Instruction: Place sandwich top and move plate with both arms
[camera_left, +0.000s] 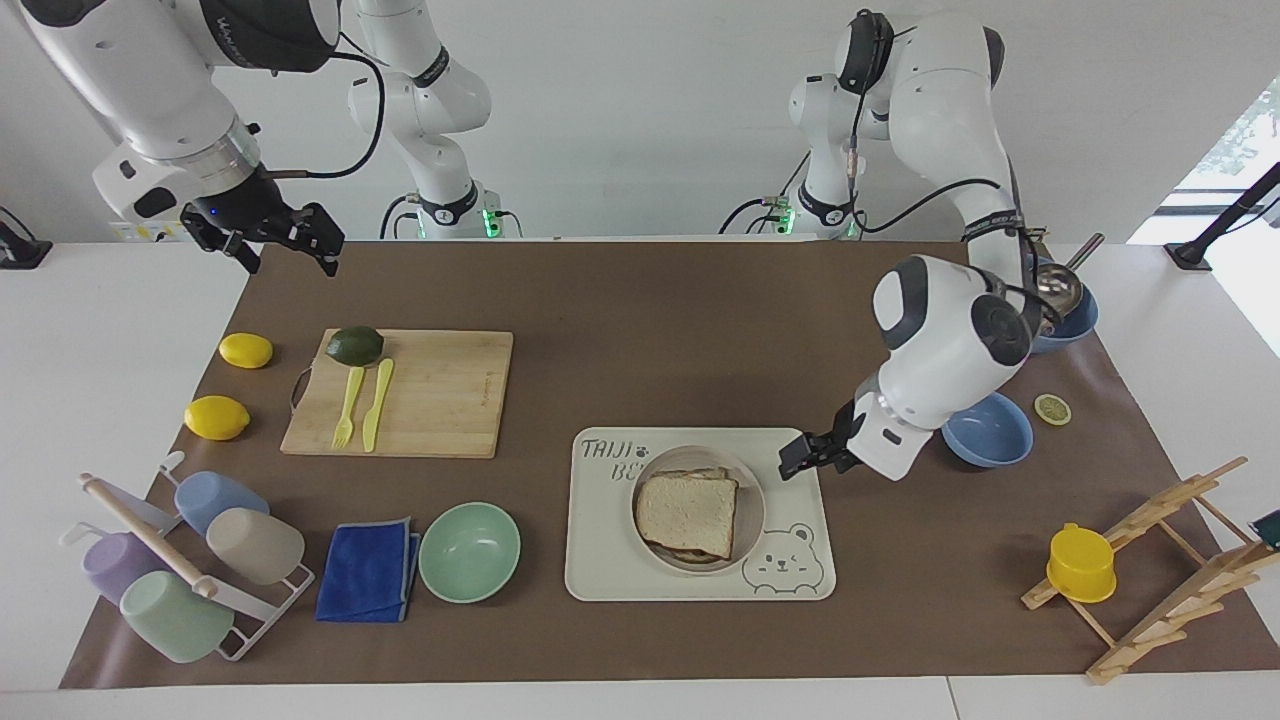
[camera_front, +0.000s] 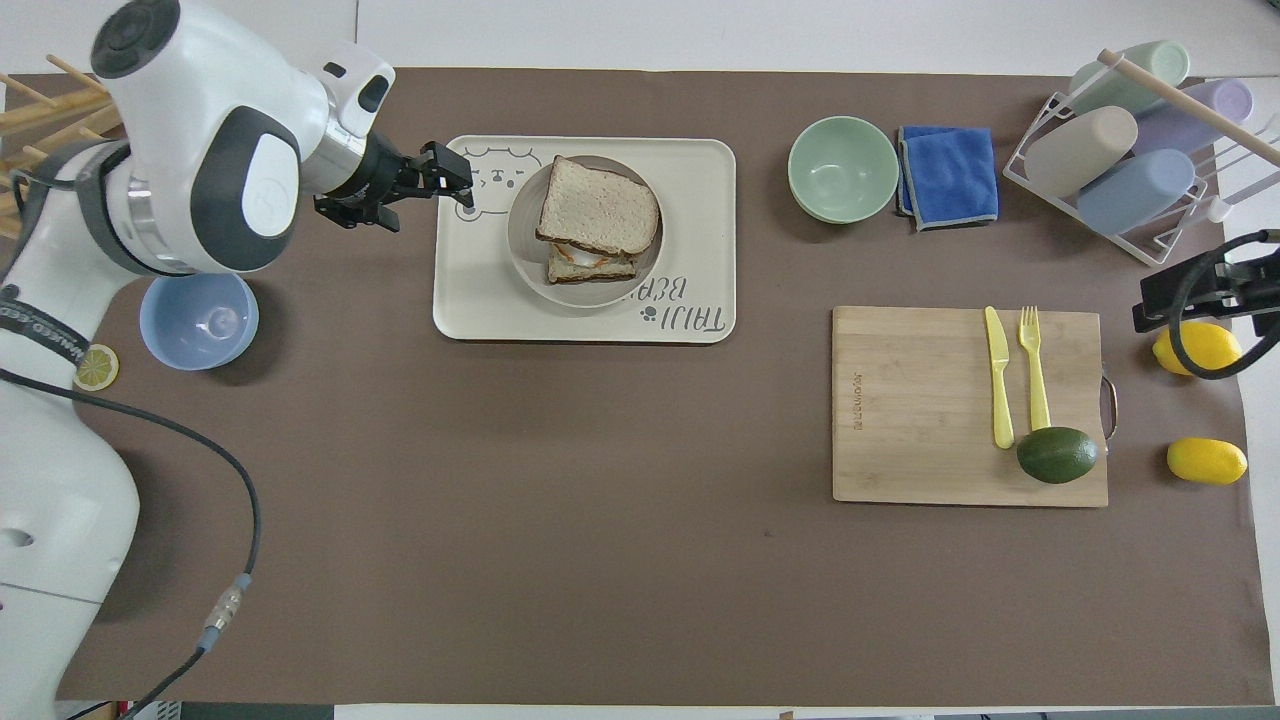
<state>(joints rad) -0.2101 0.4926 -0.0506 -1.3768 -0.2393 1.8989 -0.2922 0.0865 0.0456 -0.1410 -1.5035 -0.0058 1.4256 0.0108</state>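
The sandwich top (camera_left: 688, 512), a tan bread slice with a brown crust, lies on the sandwich in the cream plate (camera_left: 752, 500). The plate stands on the bear tray (camera_left: 600, 570). My left gripper (camera_left: 800, 462) is open and empty, raised over the tray's edge toward the left arm's end, apart from the plate. In the overhead view the left gripper (camera_front: 450, 185) is beside the plate (camera_front: 520, 250) and the bread (camera_front: 598, 205). My right gripper (camera_left: 285, 245) is open and waits high over the table corner by the lemons.
A blue bowl (camera_left: 987, 428) sits under the left arm. A second blue bowl holding a ladle (camera_left: 1060, 300) is nearer the robots. A mint-green bowl (camera_left: 469, 551) and blue cloth (camera_left: 368, 570) lie beside the tray. A cutting board (camera_left: 400, 392) carries an avocado, fork and knife.
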